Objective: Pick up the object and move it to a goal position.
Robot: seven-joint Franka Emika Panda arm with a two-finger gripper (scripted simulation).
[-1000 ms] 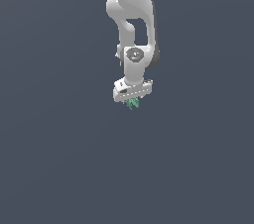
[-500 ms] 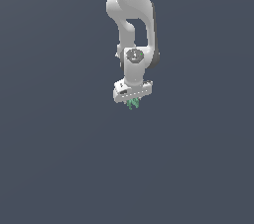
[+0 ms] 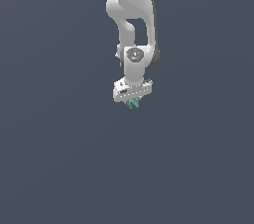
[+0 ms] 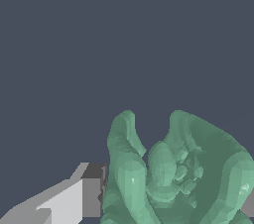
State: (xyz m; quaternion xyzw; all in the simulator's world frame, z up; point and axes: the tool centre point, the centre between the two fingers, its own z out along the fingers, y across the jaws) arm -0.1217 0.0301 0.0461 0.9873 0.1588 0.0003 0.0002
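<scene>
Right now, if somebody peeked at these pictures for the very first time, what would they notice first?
Probably the tall white robot arm hanging down from the top of the exterior view, alone against a plain dark grey background. Right under its gripper sits a little lumpy green object, pinched between the fingers. In the wrist view that green object looks huge and knobbly, with one grey finger pressed beside it.

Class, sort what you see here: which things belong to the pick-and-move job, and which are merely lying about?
Belongs to the job:
- teal-green lumpy object, held between the fingers
- gripper, shut on it

Lying about:
- nothing else in view, only a plain dark background
</scene>
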